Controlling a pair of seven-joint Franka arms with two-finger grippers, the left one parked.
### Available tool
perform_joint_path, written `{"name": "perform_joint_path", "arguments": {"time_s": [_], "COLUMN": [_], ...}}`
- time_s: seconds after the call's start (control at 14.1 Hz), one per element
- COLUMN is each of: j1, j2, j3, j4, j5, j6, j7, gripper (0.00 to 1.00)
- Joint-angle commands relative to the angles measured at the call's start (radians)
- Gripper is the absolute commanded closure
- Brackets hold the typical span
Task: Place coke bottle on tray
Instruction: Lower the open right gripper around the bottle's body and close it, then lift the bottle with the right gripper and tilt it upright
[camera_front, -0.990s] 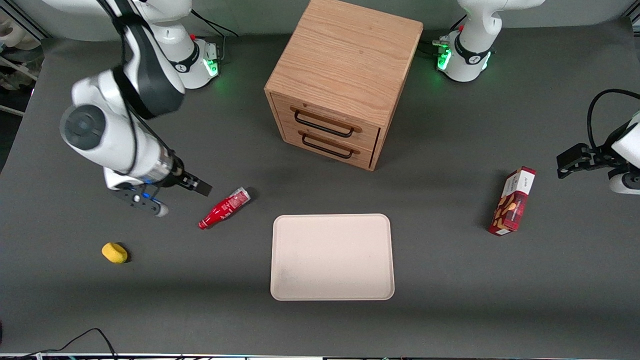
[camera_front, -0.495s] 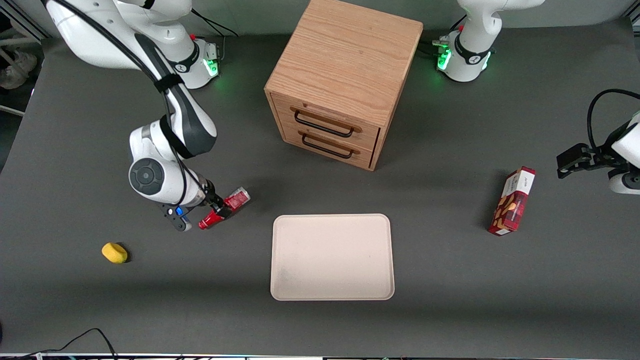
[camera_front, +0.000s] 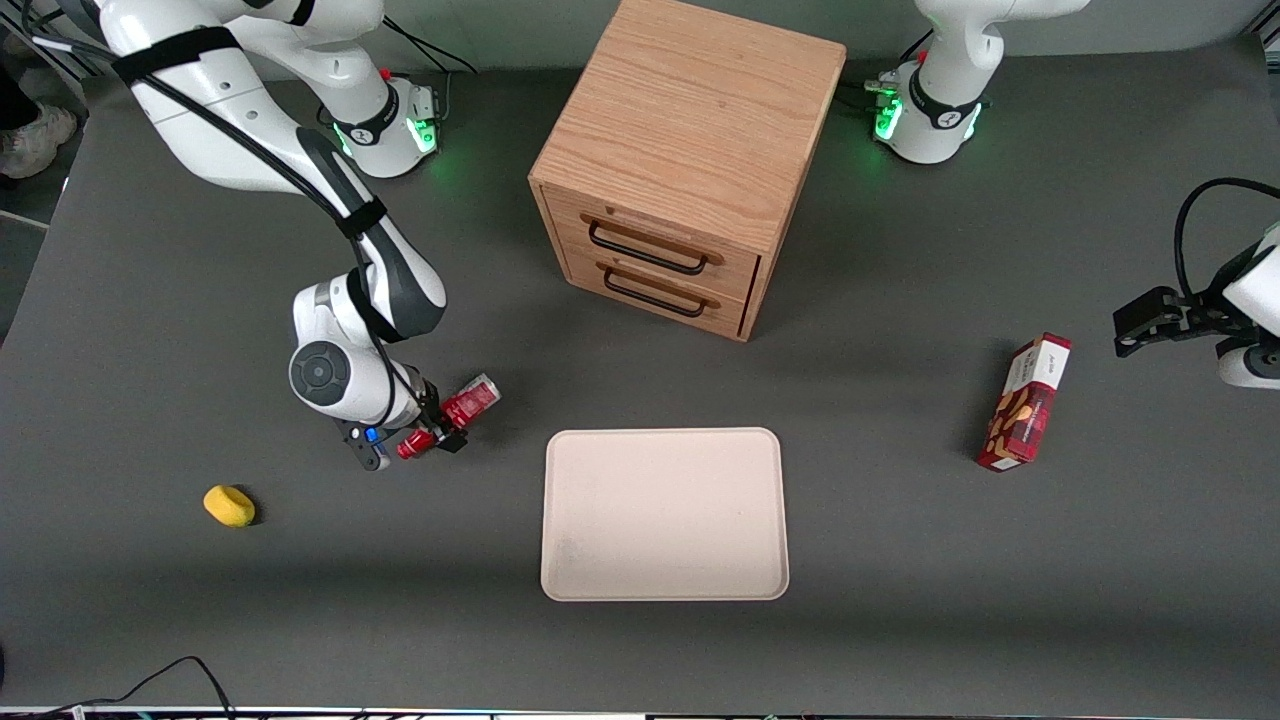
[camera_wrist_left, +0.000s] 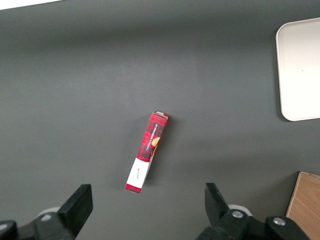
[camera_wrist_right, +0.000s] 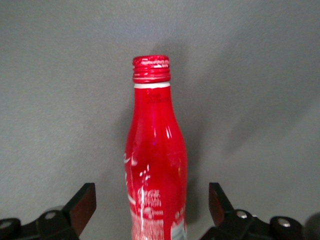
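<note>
The coke bottle (camera_front: 450, 417), small, slim and red with a red cap, lies on its side on the grey table beside the tray, toward the working arm's end. My gripper (camera_front: 437, 425) is still above its middle, open, with one finger lined up to each side and gaps to the bottle. In the right wrist view the bottle (camera_wrist_right: 156, 155) lies between the two dark fingertips (camera_wrist_right: 82, 202), cap pointing away from the gripper (camera_wrist_right: 152, 206). The pale beige tray (camera_front: 664, 514) lies flat nearer the front camera than the cabinet and holds nothing. Its corner shows in the left wrist view (camera_wrist_left: 300, 70).
A wooden two-drawer cabinet (camera_front: 685, 160) stands farther from the front camera than the tray. A yellow sponge-like object (camera_front: 229, 505) lies toward the working arm's end. A red-and-white snack box (camera_front: 1025, 402) lies toward the parked arm's end, also in the left wrist view (camera_wrist_left: 147, 151).
My gripper has come in from the working arm's end and dropped down over the bottle, ending with its fingers still above it. The bottle has stayed in place.
</note>
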Motion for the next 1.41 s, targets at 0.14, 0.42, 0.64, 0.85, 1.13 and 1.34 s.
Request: {"name": "perform_joint_path", "arguments": {"time_s": [0.14,0.42,0.64,0.85,1.13,1.34], "j1": [0.027,0.029,0.029,0.05,0.134,0.185], "j2": [0.008,0.007,-0.021,-0.007,0.021,0.106], "j3": [-0.024,-0.023,-0.018,-0.013,-0.013,-0.024], "j4": [-0.025,-0.022,0.028,0.258,0.511,0.706], "j5": [-0.021,-0.021,-0.045,-0.047,-0.048,-0.045], "j6": [0.054,0.057,0.022,-0.186,-0.314,-0.389], "j7": [0.052,0.049,0.011,-0.052,-0.245,-0.433], "gripper": [0.18,0.84,0.84,0.84,0.84,0.84]}}
